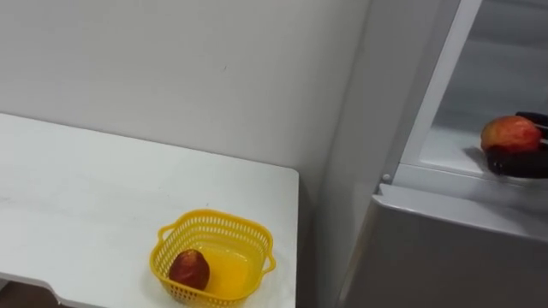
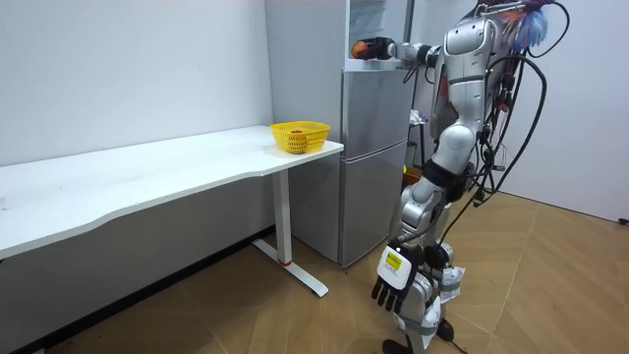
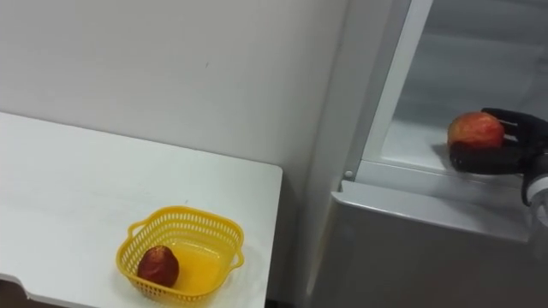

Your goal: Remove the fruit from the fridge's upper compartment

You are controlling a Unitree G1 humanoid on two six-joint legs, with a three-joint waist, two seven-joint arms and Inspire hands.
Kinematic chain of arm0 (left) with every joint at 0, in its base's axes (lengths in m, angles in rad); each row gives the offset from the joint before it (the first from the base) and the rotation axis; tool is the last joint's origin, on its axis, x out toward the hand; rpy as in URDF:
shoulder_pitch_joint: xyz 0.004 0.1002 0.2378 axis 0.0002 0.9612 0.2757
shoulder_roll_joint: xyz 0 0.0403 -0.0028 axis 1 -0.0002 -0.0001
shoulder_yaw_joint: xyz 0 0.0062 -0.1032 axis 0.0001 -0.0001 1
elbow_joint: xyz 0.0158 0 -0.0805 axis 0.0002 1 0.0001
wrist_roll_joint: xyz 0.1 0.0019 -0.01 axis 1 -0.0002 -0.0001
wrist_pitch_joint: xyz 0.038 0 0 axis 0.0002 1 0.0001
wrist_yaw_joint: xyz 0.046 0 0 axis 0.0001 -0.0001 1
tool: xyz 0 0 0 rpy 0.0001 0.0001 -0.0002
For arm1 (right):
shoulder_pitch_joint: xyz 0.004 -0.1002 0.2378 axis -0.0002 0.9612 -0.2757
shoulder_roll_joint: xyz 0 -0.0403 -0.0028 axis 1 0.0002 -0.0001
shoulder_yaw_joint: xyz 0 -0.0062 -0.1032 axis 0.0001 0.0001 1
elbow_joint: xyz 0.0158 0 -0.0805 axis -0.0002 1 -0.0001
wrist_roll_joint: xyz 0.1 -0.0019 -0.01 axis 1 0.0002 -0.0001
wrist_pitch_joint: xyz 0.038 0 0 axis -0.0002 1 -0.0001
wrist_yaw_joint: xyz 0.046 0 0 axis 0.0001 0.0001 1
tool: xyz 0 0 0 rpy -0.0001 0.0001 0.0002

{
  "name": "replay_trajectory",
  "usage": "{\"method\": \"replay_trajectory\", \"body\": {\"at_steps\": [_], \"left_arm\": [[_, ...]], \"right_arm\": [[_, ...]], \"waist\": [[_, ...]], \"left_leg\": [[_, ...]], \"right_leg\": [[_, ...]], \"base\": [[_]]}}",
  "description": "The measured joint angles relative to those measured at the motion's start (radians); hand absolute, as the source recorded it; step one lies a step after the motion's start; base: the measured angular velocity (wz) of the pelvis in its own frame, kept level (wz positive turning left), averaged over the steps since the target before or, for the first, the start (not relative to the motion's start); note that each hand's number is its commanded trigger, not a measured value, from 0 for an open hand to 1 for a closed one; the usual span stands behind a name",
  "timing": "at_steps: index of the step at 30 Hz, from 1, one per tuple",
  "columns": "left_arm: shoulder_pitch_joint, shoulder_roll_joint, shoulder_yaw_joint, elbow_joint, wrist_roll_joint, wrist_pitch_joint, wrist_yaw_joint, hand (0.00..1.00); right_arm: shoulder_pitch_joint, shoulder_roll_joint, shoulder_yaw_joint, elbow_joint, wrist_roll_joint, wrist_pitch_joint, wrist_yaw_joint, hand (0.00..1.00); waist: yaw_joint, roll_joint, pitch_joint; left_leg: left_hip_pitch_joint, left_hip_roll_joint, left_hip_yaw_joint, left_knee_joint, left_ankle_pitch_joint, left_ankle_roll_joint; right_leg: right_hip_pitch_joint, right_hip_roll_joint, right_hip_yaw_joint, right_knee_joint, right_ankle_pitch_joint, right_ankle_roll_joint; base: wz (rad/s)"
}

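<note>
Right eye view: right hand [image 3: 501,154] curled around apple [image 3: 473,130] inside upper fridge [image 3: 479,51]; left hand [image 2: 391,283] hangs relaxed

The basket [image 1: 214,257] stands near the desk's [image 1: 86,197] right edge, with a fruit [image 1: 189,269] in its left part. The fridge [image 1: 428,248] stands right of the desk. The apple [image 1: 511,134] lies in the right hand [image 1: 522,161] at the front edge of the fridge's upper shelf.

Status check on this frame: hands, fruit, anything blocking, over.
Right hand shut on red-yellow fruit, at upper fridge shelf. Left hand open, hanging low. Nothing in the way; yellow basket sits on table.
</note>
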Motion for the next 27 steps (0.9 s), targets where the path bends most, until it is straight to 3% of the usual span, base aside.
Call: {"method": "replay_trajectory", "body": {"at_steps": [6, 11, 14, 17, 19, 24, 27], "left_arm": [[-0.006, 0.001, -0.001, 0.009, 0.000, -0.006, 0.020, 0.00], [-0.009, 0.000, -0.022, 0.018, 0.000, -0.023, 0.039, 0.00], [-0.008, -0.001, -0.041, 0.024, -0.002, -0.030, 0.051, 0.00], [-0.015, -0.002, -0.058, 0.033, -0.010, -0.031, 0.060, 0.00], [-0.018, -0.015, -0.059, 0.033, -0.010, -0.042, 0.060, 0.00], [-0.011, -0.037, -0.061, 0.034, -0.022, -0.057, 0.060, 0.00], [-0.008, -0.041, -0.063, 0.057, -0.021, -0.066, 0.065, 0.00]], "right_arm": [[0.002, 0.001, 0.003, -0.092, 0.005, 0.001, -0.036, 1.00], [0.016, 0.001, 0.011, -0.234, 0.010, -0.002, -0.082, 1.00], [0.083, 0.016, 0.009, -0.402, 0.010, -0.012, -0.113, 1.00], [0.166, 0.055, 0.008, -0.527, 0.007, -0.024, -0.131, 1.00], [0.226, 0.111, -0.012, -0.626, -0.002, -0.024, -0.149, 1.00], [0.321, 0.139, -0.013, -0.792, -0.013, -0.025, -0.191, 1.00], [0.362, 0.158, -0.022, -0.922, -0.044, -0.047, -0.213, 1.00]], "waist": [[0.000, 0.014, 0.0068], [0.003, 0.029, 0.0027], [0.000, 0.036, 0.0064], [0.000, 0.045, 0.0077], [-0.001, 0.056, 0.0104], [-0.002, 0.078, 0.0035], [-0.014, 0.087, 0.0007]], "left_leg": [[-0.004, 0.000, 0.007, -0.005, 0.000, 0.000], [0.004, 0.000, 0.008, -0.005, 0.001, 0.000], [0.015, 0.001, 0.009, -0.003, 0.001, 0.000], [0.020, 0.003, 0.023, -0.003, 0.000, 0.000], [0.018, 0.003, 0.032, -0.004, 0.000, 0.000], [0.017, 0.009, 0.049, -0.005, 0.000, 0.000], [0.011, 0.011, 0.053, -0.002, 0.000, -0.001]], "right_leg": [[-0.004, 0.001, 0.006, 0.000, 0.000, 0.000], [-0.001, 0.001, 0.007, -0.002, 0.000, 0.000], [0.007, 0.001, 0.007, -0.003, 0.000, 0.000], [0.012, 0.001, 0.010, -0.003, 0.000, 0.000], [0.001, 0.001, 0.019, 0.000, 0.000, 0.000], [-0.012, 0.004, 0.037, 0.015, 0.000, 0.000], [-0.015, 0.006, 0.039, 0.014, 0.001, -0.001]], "base": [[-0.02], [-0.01], [0.00], [-0.06], [-0.11], [-0.11], [-0.04]]}}
